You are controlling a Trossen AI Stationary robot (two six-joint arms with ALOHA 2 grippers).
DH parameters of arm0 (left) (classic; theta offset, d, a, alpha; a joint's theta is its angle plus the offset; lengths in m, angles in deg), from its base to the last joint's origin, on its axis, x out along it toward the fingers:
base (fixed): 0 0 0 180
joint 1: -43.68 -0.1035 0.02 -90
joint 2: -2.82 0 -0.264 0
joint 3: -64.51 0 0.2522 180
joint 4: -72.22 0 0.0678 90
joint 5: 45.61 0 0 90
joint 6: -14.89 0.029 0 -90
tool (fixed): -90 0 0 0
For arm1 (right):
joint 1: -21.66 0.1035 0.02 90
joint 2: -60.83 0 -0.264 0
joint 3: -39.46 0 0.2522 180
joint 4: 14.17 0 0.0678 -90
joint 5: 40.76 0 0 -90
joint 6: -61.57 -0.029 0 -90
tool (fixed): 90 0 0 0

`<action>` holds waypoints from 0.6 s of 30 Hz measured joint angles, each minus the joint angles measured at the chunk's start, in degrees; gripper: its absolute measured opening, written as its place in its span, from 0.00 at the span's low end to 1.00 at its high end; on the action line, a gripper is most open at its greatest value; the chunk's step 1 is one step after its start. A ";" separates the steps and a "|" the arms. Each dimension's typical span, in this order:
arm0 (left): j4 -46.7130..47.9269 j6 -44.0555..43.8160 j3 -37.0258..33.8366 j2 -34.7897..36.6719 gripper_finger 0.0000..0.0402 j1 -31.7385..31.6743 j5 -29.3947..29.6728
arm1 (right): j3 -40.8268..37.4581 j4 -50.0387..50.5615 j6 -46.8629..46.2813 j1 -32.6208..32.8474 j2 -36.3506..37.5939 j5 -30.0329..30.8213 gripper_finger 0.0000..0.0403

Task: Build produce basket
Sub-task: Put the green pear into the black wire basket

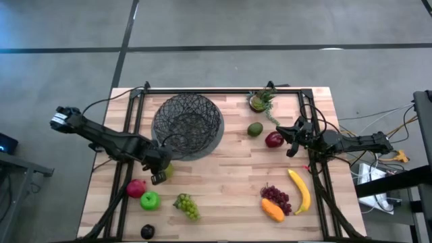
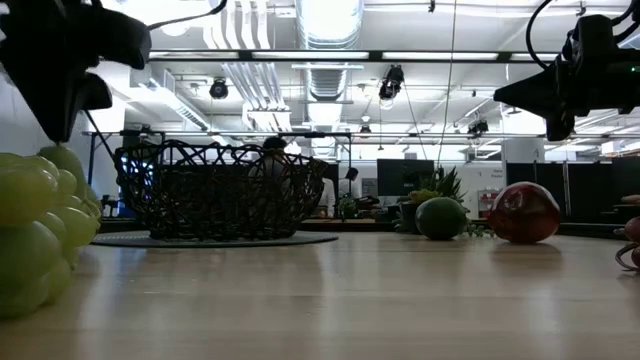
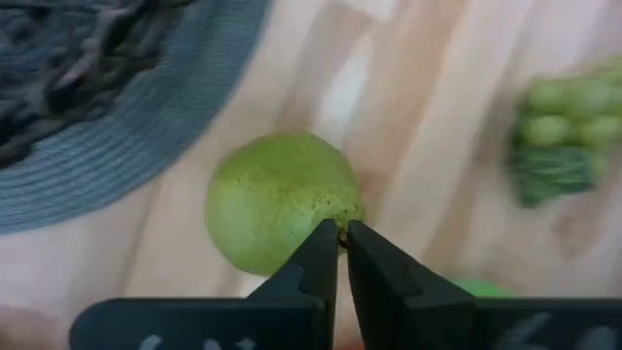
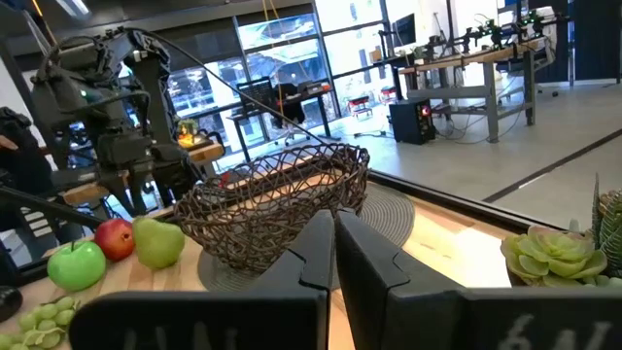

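The dark wire basket (image 1: 187,125) stands on a grey round disc at the far left-middle of the table and holds nothing that I can see. My left gripper (image 1: 160,177) is shut just over a green pear-like fruit (image 3: 277,199) that sits on the table near the disc's near edge. My right gripper (image 1: 291,140) is shut and empty, above the table beside a red apple (image 1: 274,140). A green avocado (image 1: 254,129) lies next to that apple. A red apple (image 1: 136,188), a green apple (image 1: 150,200), green grapes (image 1: 187,206) and a dark plum (image 1: 147,231) lie at the near left. My left gripper's shut fingertips (image 3: 326,248) point down over the green fruit's top side (image 3: 321,209). I cannot tell whether they touch it. The fruit rests on the table.
A yellow banana (image 1: 300,191), purple grapes (image 1: 277,197) and an orange piece (image 1: 272,209) lie at the near right. A small spiky green plant (image 1: 260,101) stands at the far right. Bare wood lies in the table's middle.
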 joint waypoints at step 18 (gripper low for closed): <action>-0.62 1.93 26.86 -4.19 0.00 -10.84 8.22 | 0.00 0.00 0.00 -0.02 -0.02 0.00 0.02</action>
